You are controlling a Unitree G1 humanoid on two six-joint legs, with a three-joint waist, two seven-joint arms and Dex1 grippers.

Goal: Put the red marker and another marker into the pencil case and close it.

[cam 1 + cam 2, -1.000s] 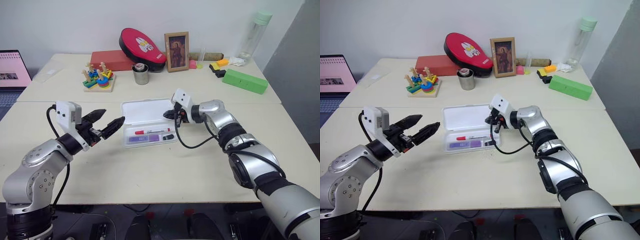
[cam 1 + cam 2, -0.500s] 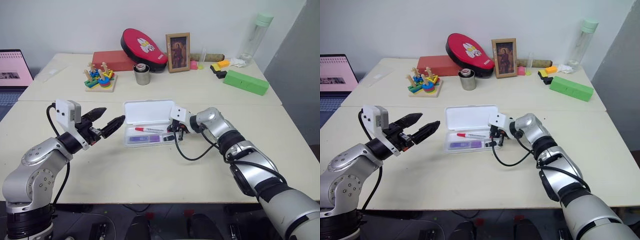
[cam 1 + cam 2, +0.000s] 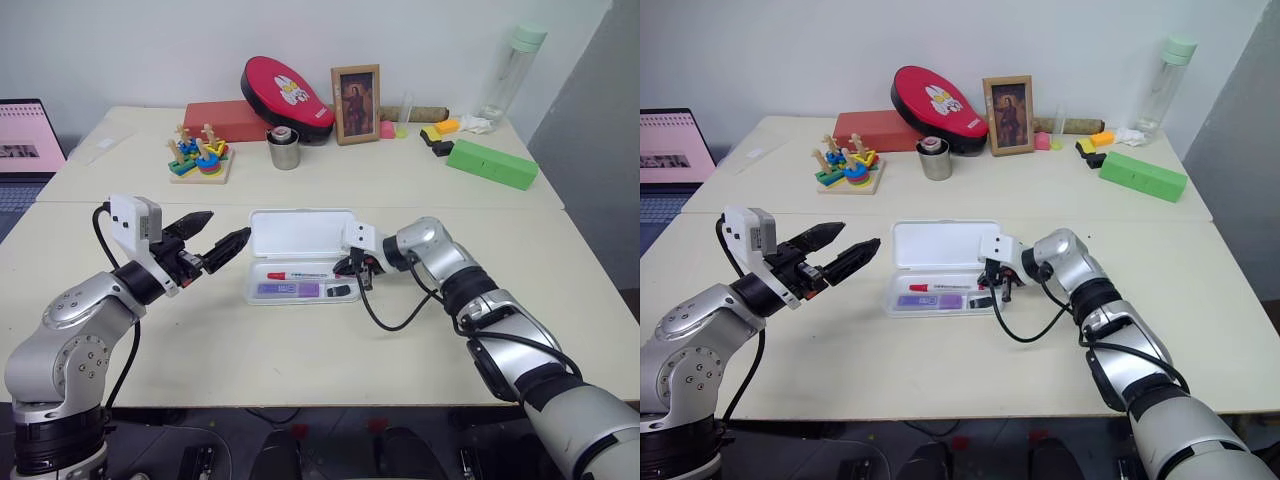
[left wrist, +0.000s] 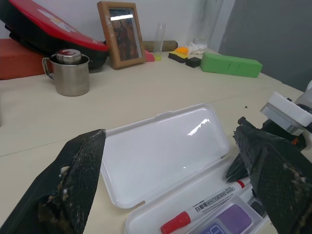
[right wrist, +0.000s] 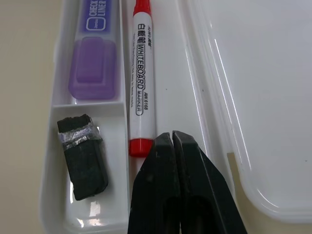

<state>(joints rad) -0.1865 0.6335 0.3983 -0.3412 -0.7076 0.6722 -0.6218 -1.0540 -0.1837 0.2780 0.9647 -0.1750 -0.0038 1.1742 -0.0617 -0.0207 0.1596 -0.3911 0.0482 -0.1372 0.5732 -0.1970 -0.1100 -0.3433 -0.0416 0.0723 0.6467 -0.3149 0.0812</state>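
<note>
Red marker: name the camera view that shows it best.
Right wrist view: the red marker lies close up in the pencil case, label readable. Left wrist view shows it partly; both eye views show it small.

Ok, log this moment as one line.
pencil case open | red marker, lavender marker inside | right gripper shut at marker end | left gripper open

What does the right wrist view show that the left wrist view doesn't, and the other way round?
Right wrist view: a close view of the right gripper, fingers shut, just behind the red marker's red end, and the whole of a small black item wrapped with a silvery band, lying in its own compartment of the pencil case.

Left wrist view: the left gripper with fingers wide apart, plus a metal cup, a framed picture and a green box farther back on the table.

Both: the open case, the red marker lying inside, and the lavender marker beside it.
</note>
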